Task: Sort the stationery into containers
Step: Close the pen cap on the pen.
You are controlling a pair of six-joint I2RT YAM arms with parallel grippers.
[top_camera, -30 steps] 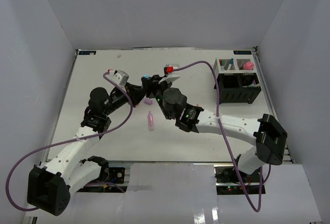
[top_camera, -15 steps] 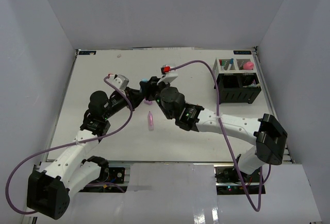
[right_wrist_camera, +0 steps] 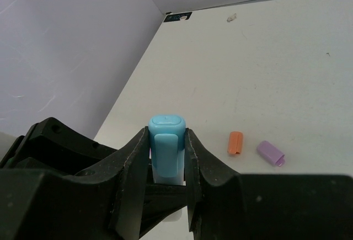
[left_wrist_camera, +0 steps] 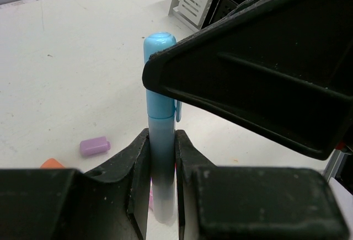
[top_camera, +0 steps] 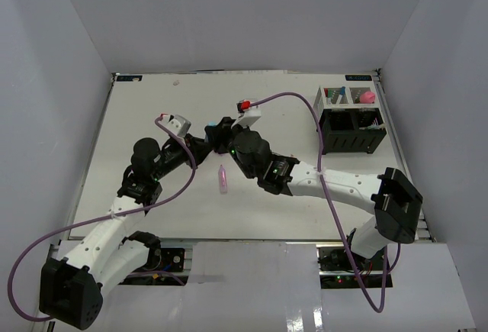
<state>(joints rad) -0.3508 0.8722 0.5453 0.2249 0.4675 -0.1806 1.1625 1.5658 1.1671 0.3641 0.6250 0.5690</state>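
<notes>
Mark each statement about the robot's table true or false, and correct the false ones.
1. The left end effector and right end effector both grip the blue marker. True.
2. The pink marker sits in the organizer. False: it lies on the table.
3. An orange piece and a purple piece lie apart on the table. True.
4. The blue marker lies flat on the table. False: the two end effectors hold it.

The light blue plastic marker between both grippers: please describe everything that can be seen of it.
The light blue plastic marker has a rounded, clipped cap and a paler barrel. It looks smooth, with the cap on. The left gripper clamps its barrel, the right gripper its cap. It is off the white table, near the middle.
</notes>
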